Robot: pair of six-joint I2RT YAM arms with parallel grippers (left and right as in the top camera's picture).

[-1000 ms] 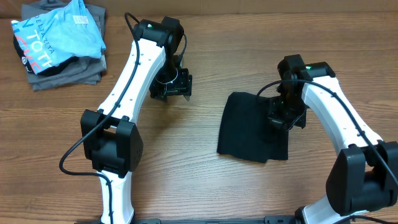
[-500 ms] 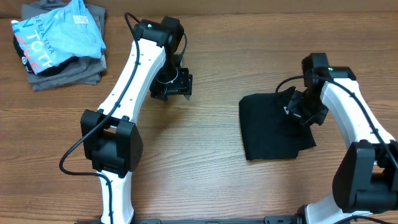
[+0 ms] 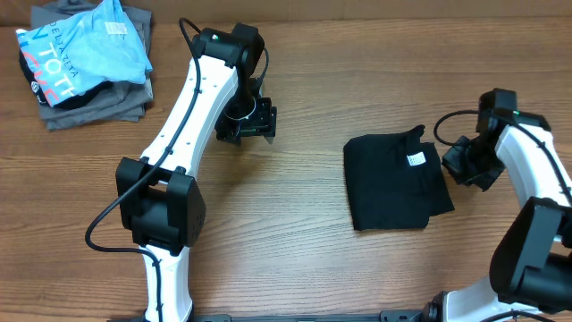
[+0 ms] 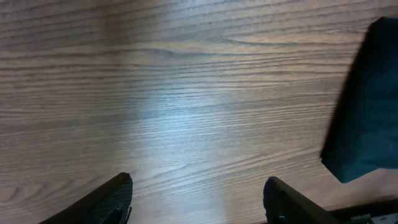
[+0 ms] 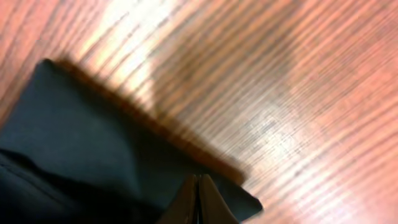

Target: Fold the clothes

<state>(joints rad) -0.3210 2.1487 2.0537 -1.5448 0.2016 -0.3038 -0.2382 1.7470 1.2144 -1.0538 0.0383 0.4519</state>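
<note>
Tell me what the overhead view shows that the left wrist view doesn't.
Only the overhead shows the whole folded black shirt with its white tag, the right gripper just beside it, and the pile of other clothes near the table's corner. Only the left wrist view shows plainly that the left gripper has its fingers apart over bare wood. Both show the table and at least an edge of the shirt.
</note>
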